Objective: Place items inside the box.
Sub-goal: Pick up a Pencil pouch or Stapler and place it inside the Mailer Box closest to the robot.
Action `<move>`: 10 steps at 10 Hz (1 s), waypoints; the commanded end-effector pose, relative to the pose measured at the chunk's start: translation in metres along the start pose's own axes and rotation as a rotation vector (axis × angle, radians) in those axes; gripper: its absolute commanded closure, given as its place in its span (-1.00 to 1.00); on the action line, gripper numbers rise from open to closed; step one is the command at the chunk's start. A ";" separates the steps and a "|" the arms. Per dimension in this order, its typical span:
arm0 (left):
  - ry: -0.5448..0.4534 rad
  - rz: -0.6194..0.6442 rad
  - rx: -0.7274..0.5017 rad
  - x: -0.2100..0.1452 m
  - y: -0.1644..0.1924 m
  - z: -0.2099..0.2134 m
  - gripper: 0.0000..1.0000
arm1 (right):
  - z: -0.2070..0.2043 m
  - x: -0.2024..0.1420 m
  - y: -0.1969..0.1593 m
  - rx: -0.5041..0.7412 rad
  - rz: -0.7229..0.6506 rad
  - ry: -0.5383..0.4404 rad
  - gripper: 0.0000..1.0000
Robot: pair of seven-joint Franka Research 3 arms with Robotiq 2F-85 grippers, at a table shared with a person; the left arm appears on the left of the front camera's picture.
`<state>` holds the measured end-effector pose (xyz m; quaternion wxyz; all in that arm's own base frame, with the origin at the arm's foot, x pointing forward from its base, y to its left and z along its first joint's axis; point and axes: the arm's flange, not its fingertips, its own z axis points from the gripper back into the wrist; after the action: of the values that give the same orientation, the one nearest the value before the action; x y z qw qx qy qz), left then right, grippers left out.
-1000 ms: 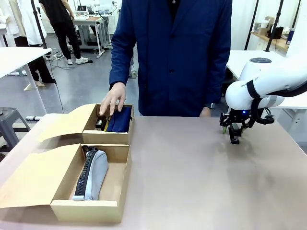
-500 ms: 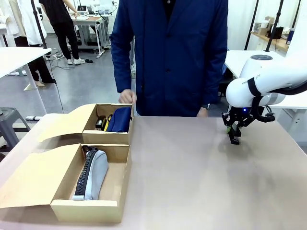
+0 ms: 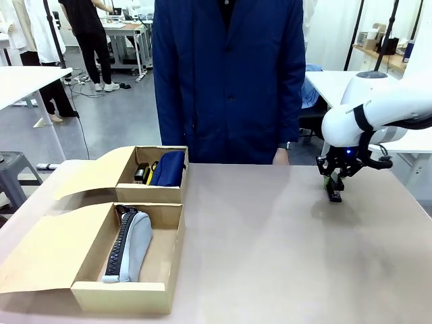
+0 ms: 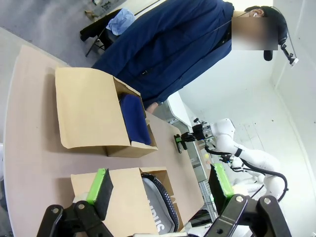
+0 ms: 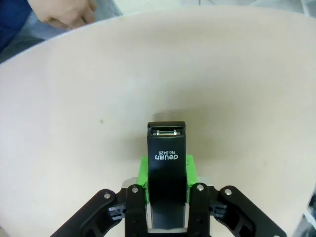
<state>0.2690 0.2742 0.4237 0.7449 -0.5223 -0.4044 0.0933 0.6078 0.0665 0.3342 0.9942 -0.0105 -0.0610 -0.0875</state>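
My right gripper hangs low over the table's far right, shut on a black clip-like tool that points down at the tabletop. In the right wrist view the tool sits between the green pads of that gripper. The near cardboard box holds a grey zippered pouch. The far box holds a blue pouch and a yellow-and-black knife. My left gripper is open, held up outside the front view, with nothing between its fingers.
A person in a blue coat stands at the far edge, one hand resting by the table rim. Both boxes have their flaps folded out to the left. Bare tabletop lies between the boxes and my right gripper.
The person's hand has left the far box and drawn back to the body. My right gripper has shifted slightly to the right with the black tool.
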 end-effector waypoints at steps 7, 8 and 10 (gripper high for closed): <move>-0.022 -0.018 -0.020 0.001 -0.001 0.000 -1.00 | 0.147 -0.177 -0.021 0.074 -0.031 0.120 0.73; -0.022 -0.018 -0.020 0.001 -0.001 0.000 -1.00 | 0.165 -0.184 -0.014 0.005 -0.022 0.105 0.73; -0.022 -0.018 -0.020 0.001 -0.001 0.000 -1.00 | 0.165 -0.184 -0.014 0.005 -0.022 0.105 0.73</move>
<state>0.2688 0.2744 0.4238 0.7449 -0.5221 -0.4047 0.0935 0.3981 0.0907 0.4699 0.9947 0.0038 -0.0066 -0.1025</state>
